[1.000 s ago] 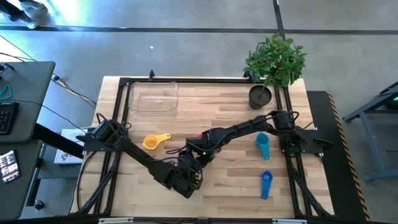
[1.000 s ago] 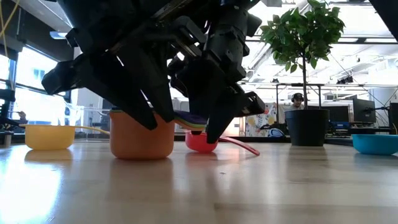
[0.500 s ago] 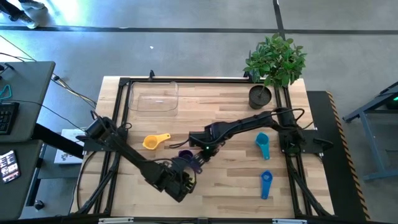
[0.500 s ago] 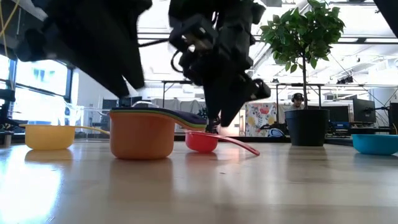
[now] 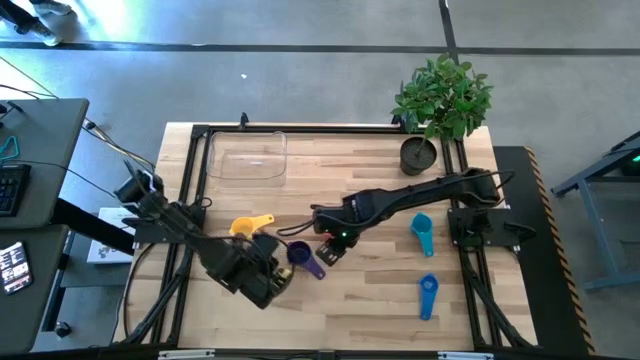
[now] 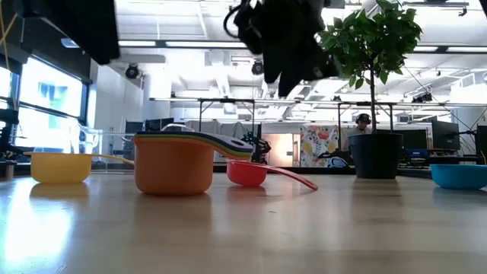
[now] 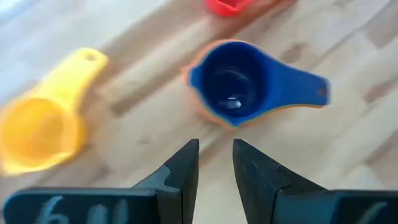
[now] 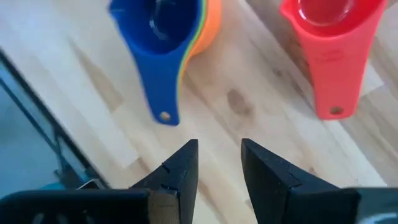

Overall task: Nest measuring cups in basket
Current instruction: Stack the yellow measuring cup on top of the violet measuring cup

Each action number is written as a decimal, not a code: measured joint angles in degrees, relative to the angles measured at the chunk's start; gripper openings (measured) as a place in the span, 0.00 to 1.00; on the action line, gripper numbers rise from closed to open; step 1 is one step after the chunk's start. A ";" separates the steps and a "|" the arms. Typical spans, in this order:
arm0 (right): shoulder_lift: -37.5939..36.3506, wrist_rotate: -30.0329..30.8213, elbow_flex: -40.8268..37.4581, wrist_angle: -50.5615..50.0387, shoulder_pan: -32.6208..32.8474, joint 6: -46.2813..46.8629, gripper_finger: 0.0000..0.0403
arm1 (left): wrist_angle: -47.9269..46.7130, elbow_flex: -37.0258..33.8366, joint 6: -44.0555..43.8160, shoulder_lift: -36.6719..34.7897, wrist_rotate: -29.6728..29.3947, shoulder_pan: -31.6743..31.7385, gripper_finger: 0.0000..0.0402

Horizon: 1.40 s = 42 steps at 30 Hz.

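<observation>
A nested stack of cups, orange at the bottom with a purple-blue cup on top, stands on its base in the middle of the table. Its handles point toward the near right. The red cup sits just beyond it. The yellow cup, the teal cup and a blue cup lie apart on the wood. The clear basket stands at the far left. My left gripper hovers open, left of the stack. My right gripper hovers open above the stack's right side.
A dark plant pot with a leafy plant stands at the far right corner. Black frame rails run along the table's sides. Bare wood lies along the near edge and between the stack and the basket.
Both grippers have pulled away from the stack. The left one has drawn back toward the table's left edge and risen. The right one has lifted straight up out of the low view's middle. The stack and the red cup have stayed where they were.
</observation>
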 joint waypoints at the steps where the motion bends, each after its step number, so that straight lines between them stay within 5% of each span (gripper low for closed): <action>1: -0.59 0.21 0.00 -0.21 0.28 0.35 0.28 | -1.93 0.00 -0.03 -0.95 0.00 0.04 0.22; 8: -4.98 3.54 0.00 -2.16 2.59 5.27 0.28 | -15.28 0.00 -1.38 -6.91 0.26 0.06 0.22; 19: -12.79 13.24 -0.02 -2.46 6.57 14.76 0.28 | -23.78 0.00 8.66 -14.34 1.37 4.50 0.22; 29: -18.20 23.27 -0.02 -5.77 11.14 18.00 0.28 | -23.40 -1.54 19.17 -19.93 1.44 11.25 0.22; 42: -19.74 25.26 -0.02 -22.15 11.98 20.14 0.28 | -12.91 -16.57 23.07 -26.68 7.93 16.31 0.22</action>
